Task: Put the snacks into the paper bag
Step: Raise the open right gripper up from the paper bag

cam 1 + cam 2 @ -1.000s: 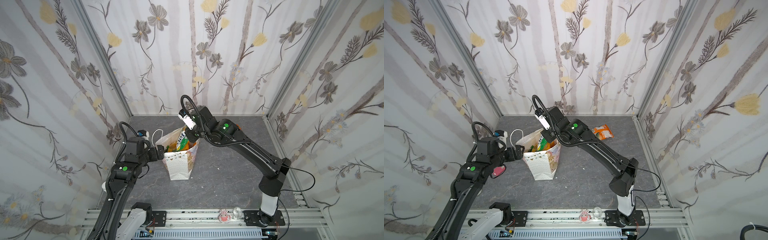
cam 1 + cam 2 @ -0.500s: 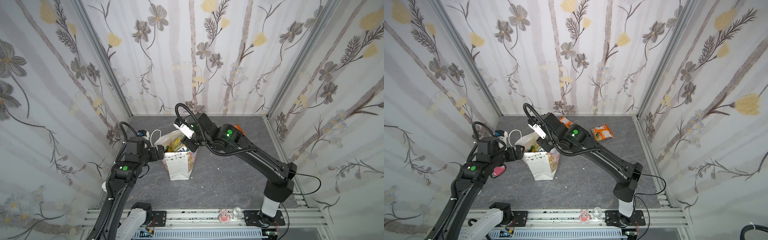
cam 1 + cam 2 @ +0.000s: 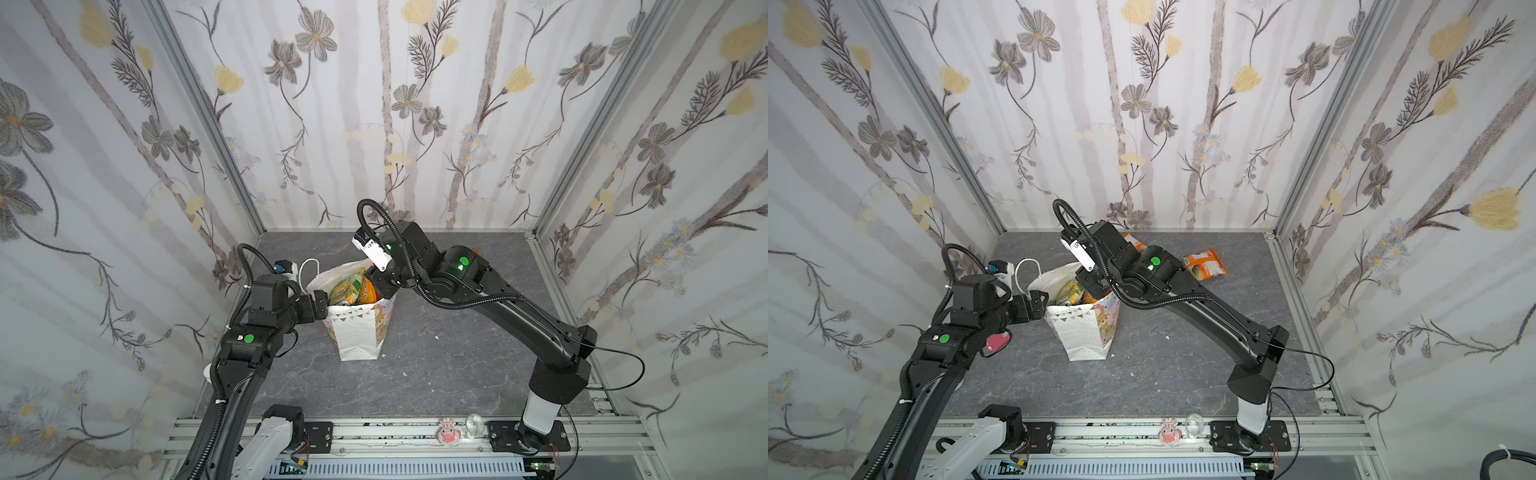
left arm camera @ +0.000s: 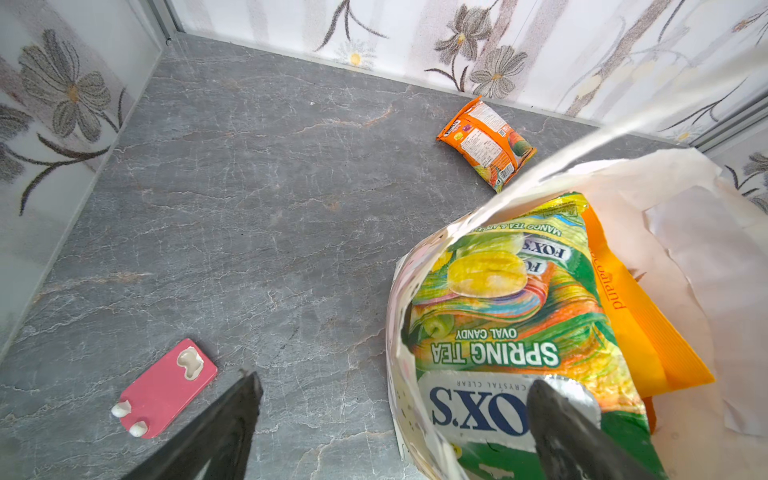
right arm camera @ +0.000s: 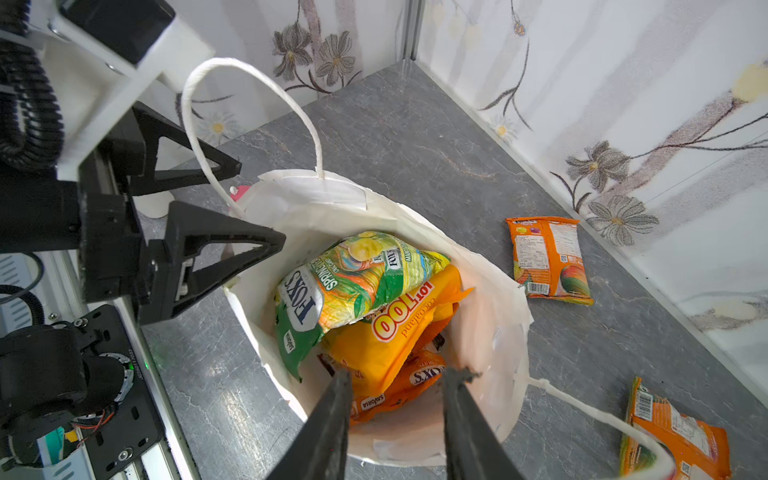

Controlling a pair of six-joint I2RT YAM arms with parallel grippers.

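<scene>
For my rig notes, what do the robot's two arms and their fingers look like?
The left arm and right arm are black with a white lowest link, a round green dot on a joint, and a black ribbed cable by a white wrist camera mount. The fingers are black open-framed triangles.

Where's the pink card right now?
On the table, left of the paper bag, the pink card is partly hidden by the left arm in a top view. It lies flat.
</scene>
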